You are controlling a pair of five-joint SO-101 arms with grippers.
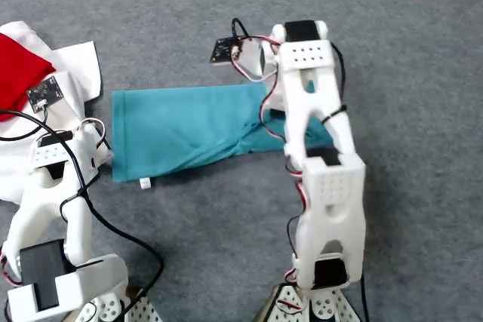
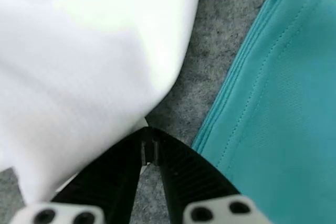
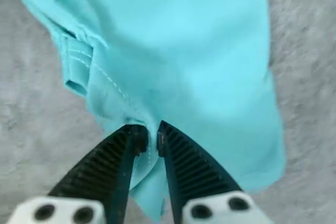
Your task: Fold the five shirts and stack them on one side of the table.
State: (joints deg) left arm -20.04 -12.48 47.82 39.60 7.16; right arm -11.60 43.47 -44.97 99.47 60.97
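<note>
**Barely begun: one shirt half folded, nothing stacked**

The teal shirt [image 1: 189, 130] lies mid-table [image 1: 423, 73] as a long band, doubled lengthwise, but its end under the right arm is twisted and bunched. The right gripper [image 3: 148, 139] sits at that end, its fingers pinching a ridge of teal cloth. Just off the teal shirt's opposite end lie a white shirt [image 1: 75, 65] and a red shirt [image 1: 19, 73], loose and overlapping, not a neat stack. The left gripper [image 2: 149, 150] rests between the teal shirt and the white one, fingers pressed together at the white hem; whether they catch cloth I cannot tell. By my reading, nearly all the folding and stacking remains.
</note>
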